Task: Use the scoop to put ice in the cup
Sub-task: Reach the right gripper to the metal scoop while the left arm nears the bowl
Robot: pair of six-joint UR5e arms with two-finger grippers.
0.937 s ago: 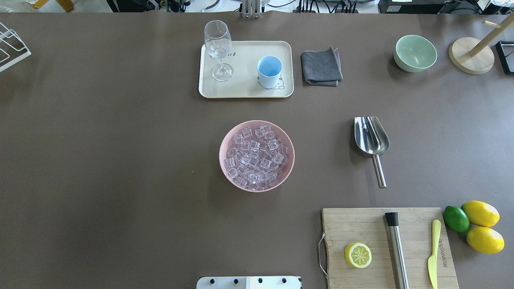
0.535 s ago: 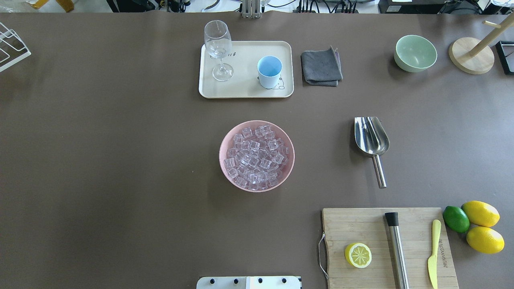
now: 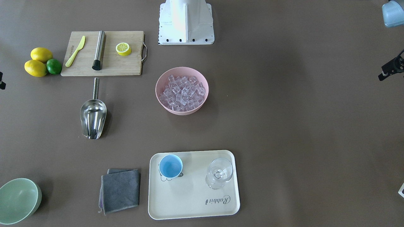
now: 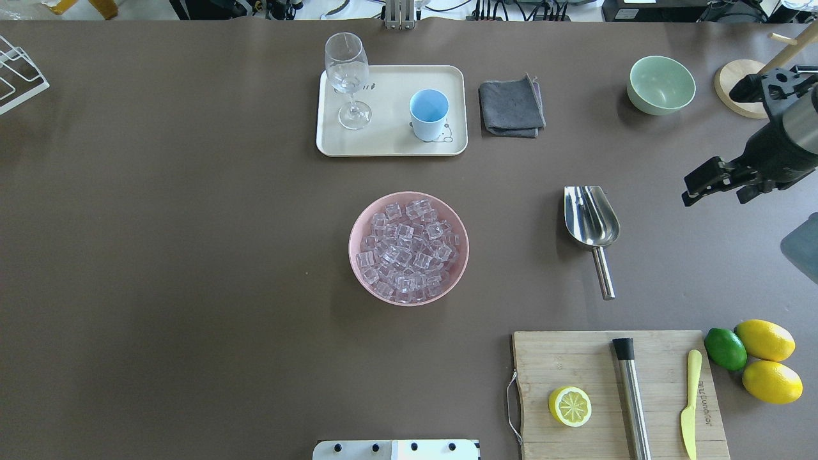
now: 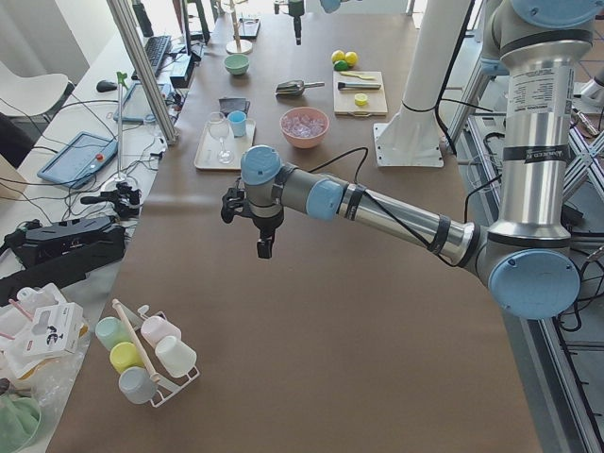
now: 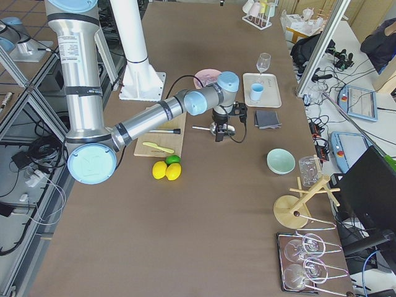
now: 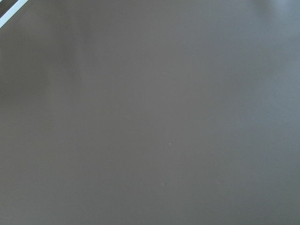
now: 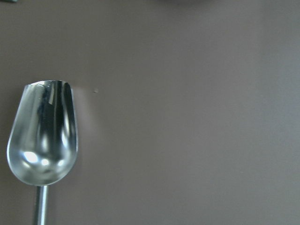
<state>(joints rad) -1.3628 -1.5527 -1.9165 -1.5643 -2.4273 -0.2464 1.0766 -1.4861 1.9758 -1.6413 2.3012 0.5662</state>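
The ice (image 4: 408,250) is heaped in a pink bowl (image 4: 351,246) at the middle of the desk (image 4: 192,255), and the cubes are piled nearly to the rim. The cup (image 4: 429,114) is stood upright on the right part of a cream tray (image 4: 390,145) beyond the bowl, and its blue floor is seen bare. A stemmed glass (image 4: 347,75) is stood upright on the tray's left part, apart from the cup. The scoop (image 4: 592,222) is laid flat on the desk to the right of the pink bowl, well apart from it. Its trough is turned up, with the mouth toward the far edge and the handle toward the robot. The trough is seen shiny and bare in the right wrist view.

A folded grey cloth (image 4: 511,105) is laid just right of the tray, and a green bowl (image 4: 661,84), bare inside, is set further right.

The right tool (image 4: 716,193) is held above the desk near the scoop, on its right side. Its fingers are seen spread wide, nothing is held between them, and the scoop is not touched. The left tool (image 5: 253,231) is held over bare desk, well apart from tray and pink bowl, and only brown desk is shown in its wrist view. Whether it is wide or narrow cannot be told.
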